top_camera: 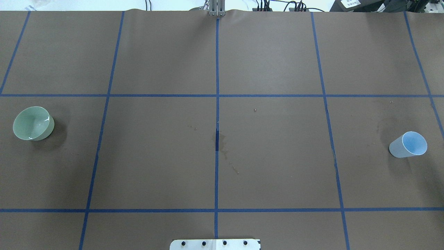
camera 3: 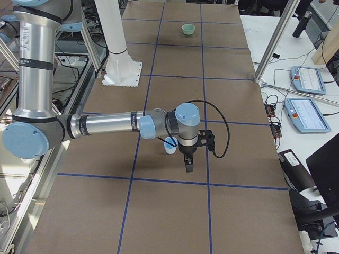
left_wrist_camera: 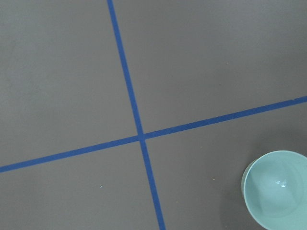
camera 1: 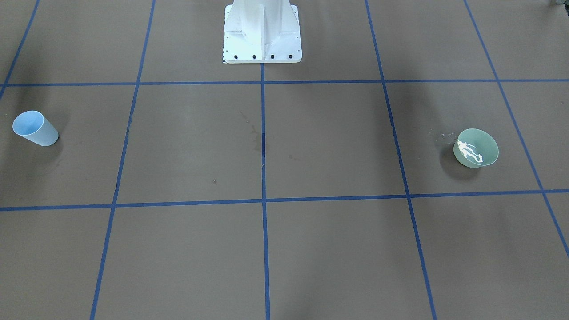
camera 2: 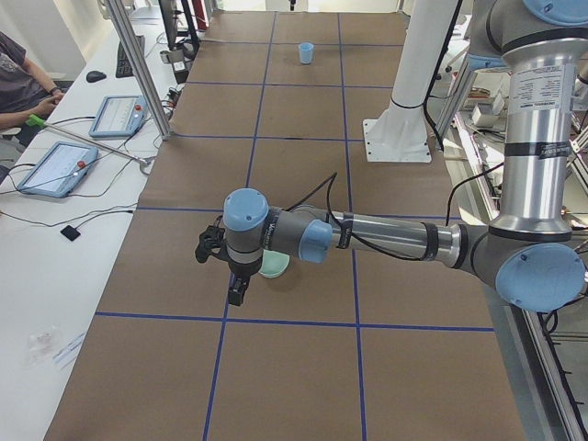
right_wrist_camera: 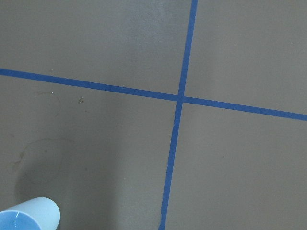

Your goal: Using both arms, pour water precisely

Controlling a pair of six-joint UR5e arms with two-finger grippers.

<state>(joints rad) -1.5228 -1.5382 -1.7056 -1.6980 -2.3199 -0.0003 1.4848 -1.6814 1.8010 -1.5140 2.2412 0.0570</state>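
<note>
A pale green bowl (camera 1: 475, 148) (top_camera: 33, 123) stands on the table's left side, with whitish glints of water (camera 1: 466, 151) in a shallow pool inside. A light blue cup (camera 1: 34, 129) (top_camera: 408, 144) stands on the right side. The left arm (camera 2: 395, 241) reaches out high over the table. Its gripper (camera 2: 235, 294) hangs just beside the bowl (camera 2: 274, 266), apart from it. The right arm (camera 3: 106, 126) is stretched out the same way, its gripper (camera 3: 189, 166) beside the cup (camera 3: 169, 144). Both grippers are open. The left wrist view shows the bowl (left_wrist_camera: 278, 189) and the right one the cup (right_wrist_camera: 29, 215), at their lower edges.
Brown paper with a blue tape grid covers the table. The white pedestal base (camera 1: 262, 33) (top_camera: 215, 244) stands at the robot's edge. Damp stains (top_camera: 222, 146) mark the centre. A side desk holds tablets (camera 2: 55, 167), and a seated person (camera 2: 23, 78) is there. Metal frame posts (camera 3: 275, 39) stand nearby.
</note>
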